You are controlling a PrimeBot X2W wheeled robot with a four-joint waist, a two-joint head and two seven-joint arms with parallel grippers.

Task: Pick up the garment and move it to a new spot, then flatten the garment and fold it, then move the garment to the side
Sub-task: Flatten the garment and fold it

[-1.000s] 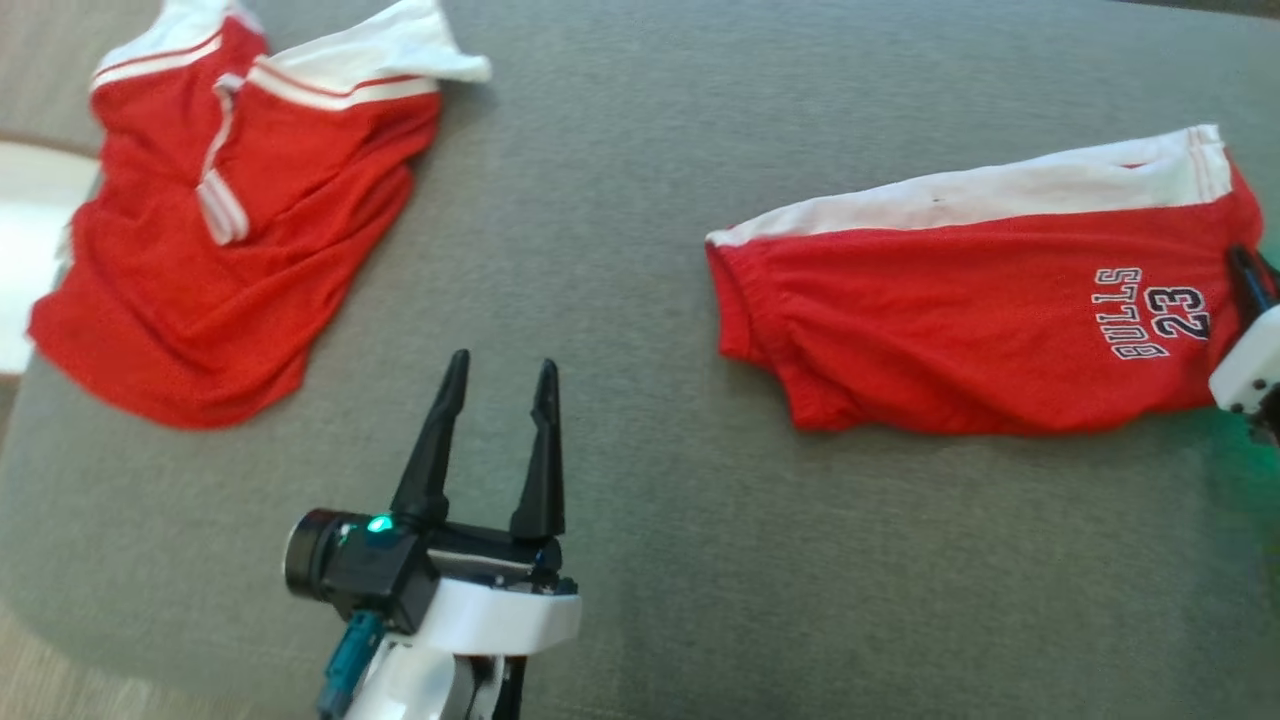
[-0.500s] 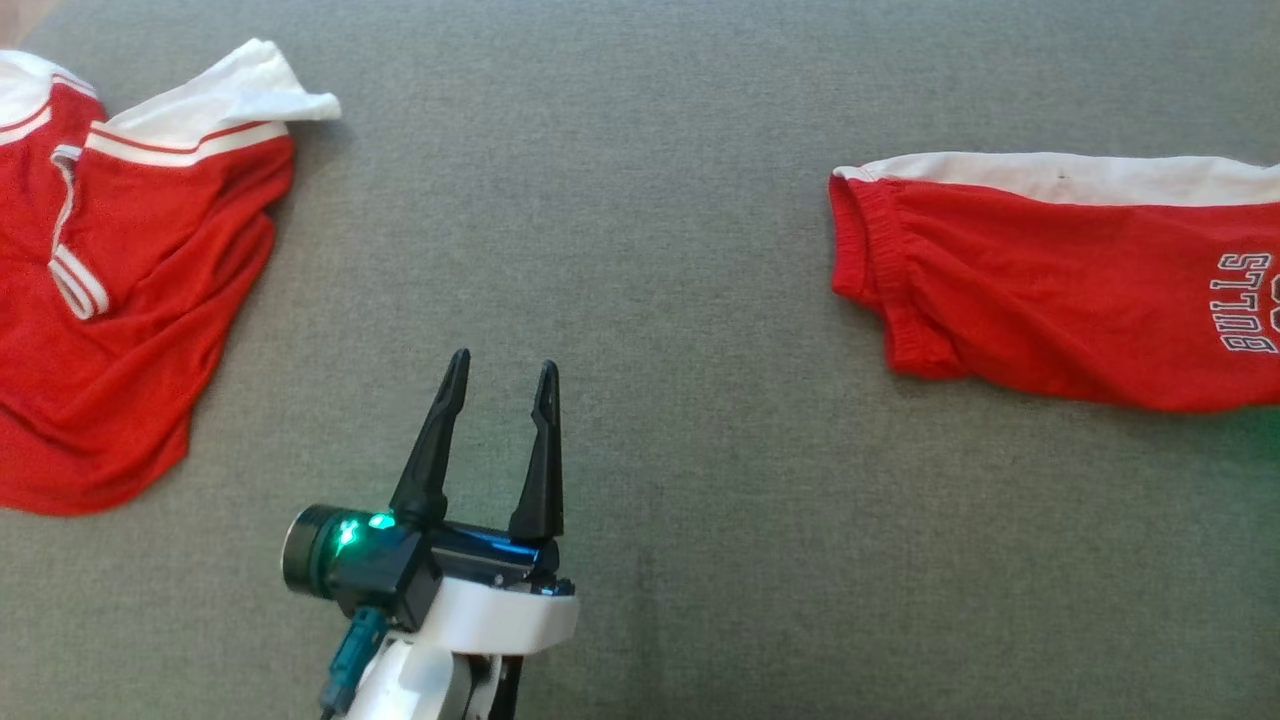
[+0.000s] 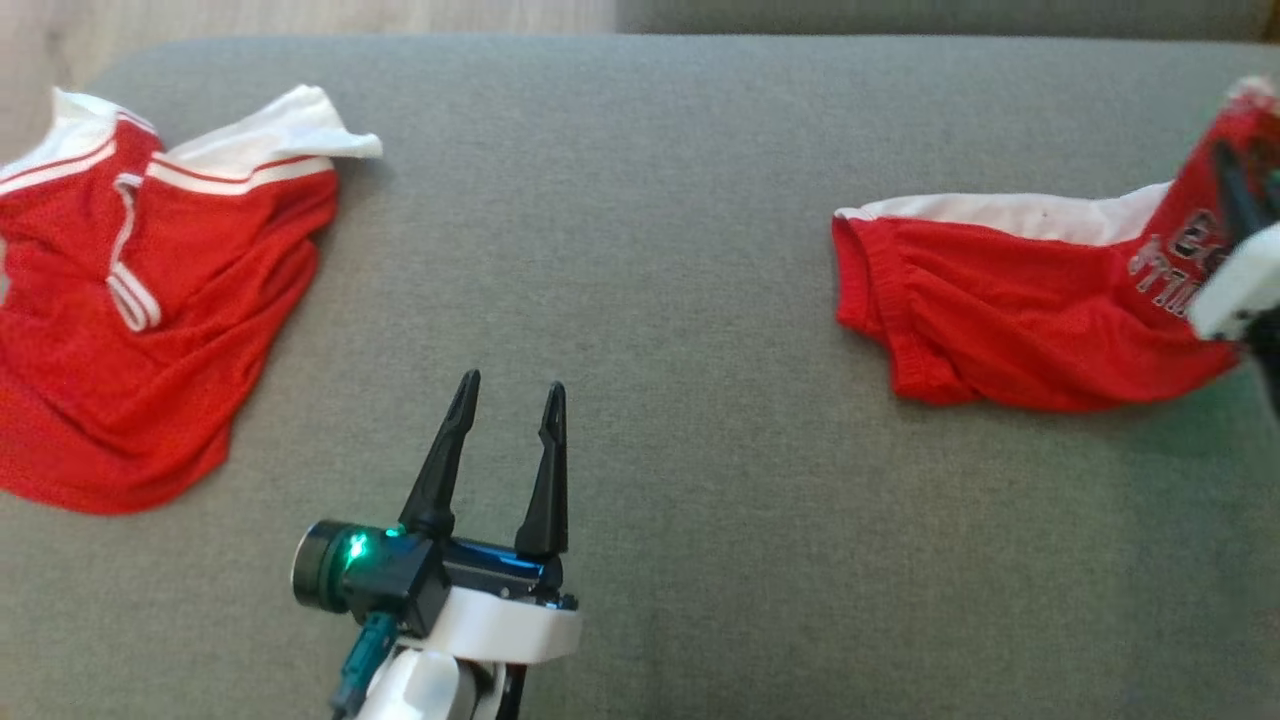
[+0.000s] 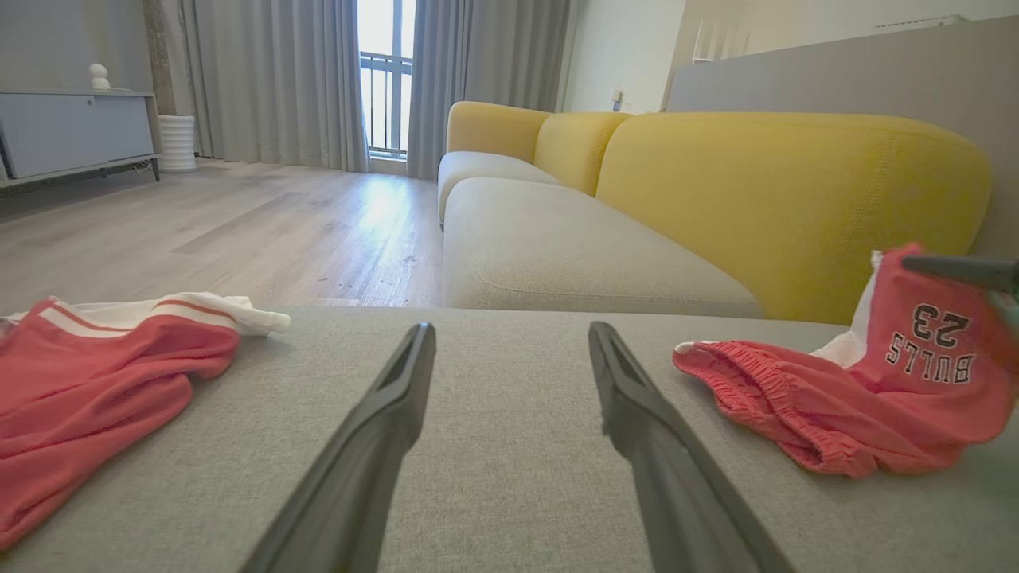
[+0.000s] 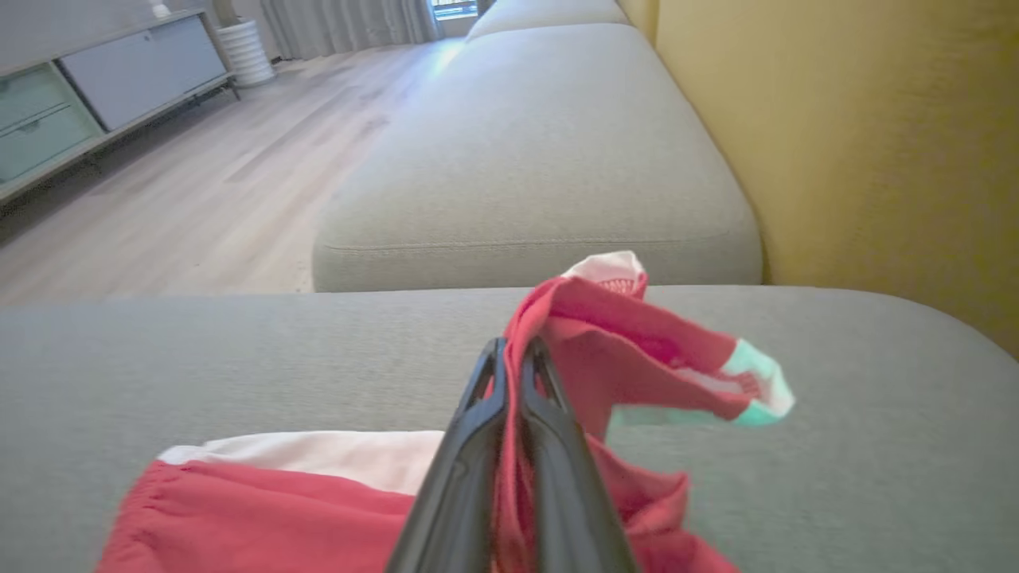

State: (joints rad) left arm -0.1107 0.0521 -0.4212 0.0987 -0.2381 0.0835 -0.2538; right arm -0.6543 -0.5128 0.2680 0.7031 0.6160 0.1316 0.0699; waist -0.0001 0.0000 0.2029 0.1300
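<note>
The garment point(image 3: 1000, 310) is a pair of red shorts with a white side stripe and "BULLS 23" print, lying at the right of the grey cushion point(image 3: 660, 200). My right gripper point(image 3: 1235, 185) is shut on its printed leg end and holds that end raised, while the waistband end rests on the cushion. The right wrist view shows the closed fingers point(image 5: 513, 350) pinching red cloth point(image 5: 621, 334). My left gripper point(image 3: 510, 385) hovers open and empty over the front middle of the cushion, well left of the shorts point(image 4: 860, 398).
A second red garment with white trim point(image 3: 150, 330) lies crumpled at the cushion's left. Beyond the cushion are a beige sofa seat point(image 4: 557, 255), a yellow backrest point(image 4: 780, 191) and wooden floor point(image 4: 239, 223).
The right gripper has raised the printed end of the shorts off the cushion, bunching the cloth. The head camera has shifted. The left gripper stays open in place.
</note>
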